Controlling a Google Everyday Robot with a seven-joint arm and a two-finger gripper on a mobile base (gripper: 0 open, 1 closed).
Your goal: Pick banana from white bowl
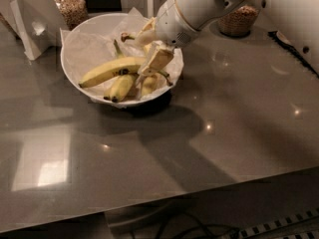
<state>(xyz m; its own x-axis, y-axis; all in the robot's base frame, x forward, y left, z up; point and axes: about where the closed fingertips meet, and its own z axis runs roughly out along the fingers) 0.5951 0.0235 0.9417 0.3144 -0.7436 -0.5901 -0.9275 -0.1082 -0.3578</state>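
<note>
Gripper (152, 48) sits low over the white bowl's (70, 76) right half, fingers spread, holding nothing. The banana (110, 69) lies across the bowl's middle, its stem end just beside the lower finger. We judge this the reach step; next comes closing on the banana, then lifting.

Shows gripper (150, 50) low over right side of bowl (65, 71) on grey table (224, 133), at stem end of longest banana (110, 69).

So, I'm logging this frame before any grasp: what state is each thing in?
banana, lying atop shorter bananas, not lifted
white bowl, upright, paper-lined, holding the bananas
pincer, down in the bowl, just above the bananas
glass jars, upright, grain inside
</note>
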